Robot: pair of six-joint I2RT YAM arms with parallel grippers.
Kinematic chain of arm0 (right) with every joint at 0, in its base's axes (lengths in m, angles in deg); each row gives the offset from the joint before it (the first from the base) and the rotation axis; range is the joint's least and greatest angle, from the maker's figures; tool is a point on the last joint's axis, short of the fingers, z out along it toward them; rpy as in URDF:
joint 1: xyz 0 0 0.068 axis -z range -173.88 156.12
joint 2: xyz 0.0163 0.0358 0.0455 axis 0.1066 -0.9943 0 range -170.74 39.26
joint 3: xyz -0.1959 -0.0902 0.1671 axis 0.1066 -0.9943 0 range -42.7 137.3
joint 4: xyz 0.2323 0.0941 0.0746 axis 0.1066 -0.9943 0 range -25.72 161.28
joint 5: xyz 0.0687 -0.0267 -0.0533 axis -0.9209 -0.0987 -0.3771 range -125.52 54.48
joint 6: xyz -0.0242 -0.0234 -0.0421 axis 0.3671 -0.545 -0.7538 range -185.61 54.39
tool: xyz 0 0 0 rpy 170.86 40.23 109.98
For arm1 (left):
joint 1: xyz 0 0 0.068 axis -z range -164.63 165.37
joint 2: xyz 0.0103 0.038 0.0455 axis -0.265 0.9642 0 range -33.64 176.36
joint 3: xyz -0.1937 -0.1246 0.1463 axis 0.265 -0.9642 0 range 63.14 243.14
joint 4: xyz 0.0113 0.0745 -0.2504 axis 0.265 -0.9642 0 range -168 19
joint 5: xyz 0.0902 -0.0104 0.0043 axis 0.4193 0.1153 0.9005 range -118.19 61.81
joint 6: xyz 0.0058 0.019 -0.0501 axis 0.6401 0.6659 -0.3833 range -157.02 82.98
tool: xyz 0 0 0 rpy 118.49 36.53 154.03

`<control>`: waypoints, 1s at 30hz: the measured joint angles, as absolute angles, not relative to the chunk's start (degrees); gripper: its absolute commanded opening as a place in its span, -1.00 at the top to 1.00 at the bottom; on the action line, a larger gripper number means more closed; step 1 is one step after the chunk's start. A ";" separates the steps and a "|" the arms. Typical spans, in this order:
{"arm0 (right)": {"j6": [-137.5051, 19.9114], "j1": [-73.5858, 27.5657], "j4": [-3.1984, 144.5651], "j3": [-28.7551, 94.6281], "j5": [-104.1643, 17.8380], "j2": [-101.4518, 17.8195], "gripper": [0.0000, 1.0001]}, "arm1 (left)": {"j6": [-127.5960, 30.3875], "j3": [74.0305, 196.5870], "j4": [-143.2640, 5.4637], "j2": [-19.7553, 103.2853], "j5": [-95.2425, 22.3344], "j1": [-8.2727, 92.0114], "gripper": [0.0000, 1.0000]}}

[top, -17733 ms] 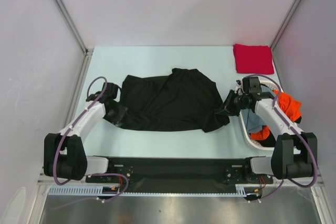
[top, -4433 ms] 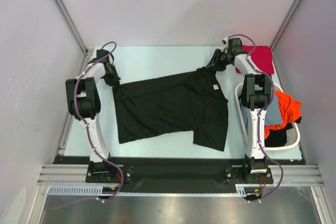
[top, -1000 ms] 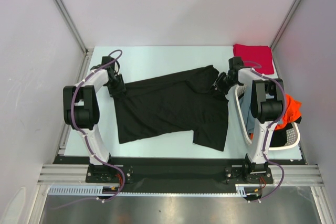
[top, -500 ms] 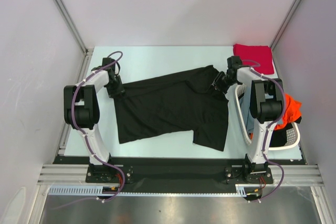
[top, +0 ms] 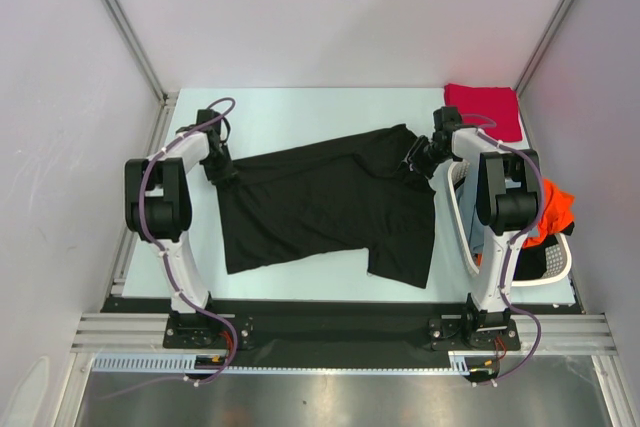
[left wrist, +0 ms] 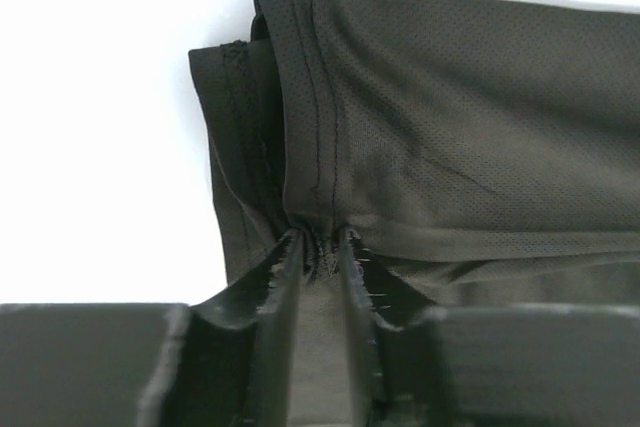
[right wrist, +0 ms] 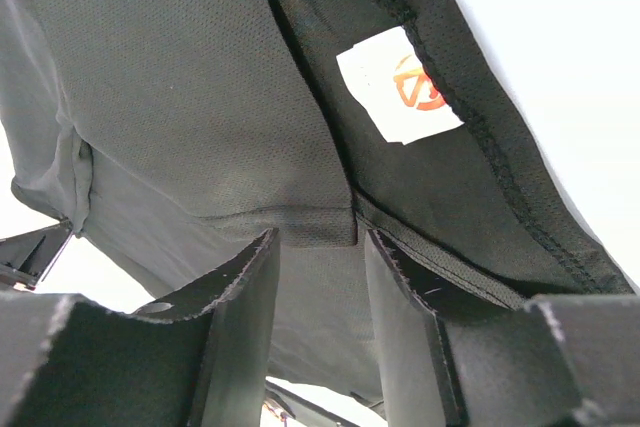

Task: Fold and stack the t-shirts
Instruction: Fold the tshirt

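Note:
A large black t-shirt (top: 330,207) lies spread on the pale table, slightly skewed. My left gripper (top: 222,175) is at its far left corner. In the left wrist view the gripper (left wrist: 320,242) is shut on the bunched hem of the black cloth (left wrist: 450,127). My right gripper (top: 415,160) is at the shirt's far right corner by the neck. In the right wrist view its jaws (right wrist: 318,237) stand apart with flat black cloth (right wrist: 180,97) between them and the white neck label (right wrist: 400,82) just beyond. A folded red t-shirt (top: 483,112) lies at the far right.
A white perforated basket (top: 560,272) stands at the right edge, holding an orange tee (top: 555,209) and a grey-blue one (top: 478,237). Metal frame posts and white walls enclose the table on both sides and at the back.
Over the last second both grippers stayed at the shirt's far corners, shifting only slightly. Earlier, both arms carried the shirt's corners to the far side and spread it out.

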State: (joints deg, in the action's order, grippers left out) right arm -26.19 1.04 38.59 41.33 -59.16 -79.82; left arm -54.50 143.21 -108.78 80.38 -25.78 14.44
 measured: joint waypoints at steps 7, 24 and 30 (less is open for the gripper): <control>-26.08 1.04 38.72 41.33 -59.18 -79.89 0.10 | -54.54 144.72 -109.83 81.56 -25.78 14.44 0.71; -25.01 1.10 39.88 41.33 -59.64 -81.13 0.31 | -54.32 145.14 -109.94 81.71 -26.24 14.44 0.99; -24.73 1.21 40.06 41.35 -59.93 -81.33 0.64 | -53.89 145.14 -109.92 81.71 -26.46 14.44 1.00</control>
State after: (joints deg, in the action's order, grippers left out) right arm -24.73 1.21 40.06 41.35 -59.93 -81.33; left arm -53.89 145.14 -109.92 81.71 -26.46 14.44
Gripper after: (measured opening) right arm 0.256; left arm 0.011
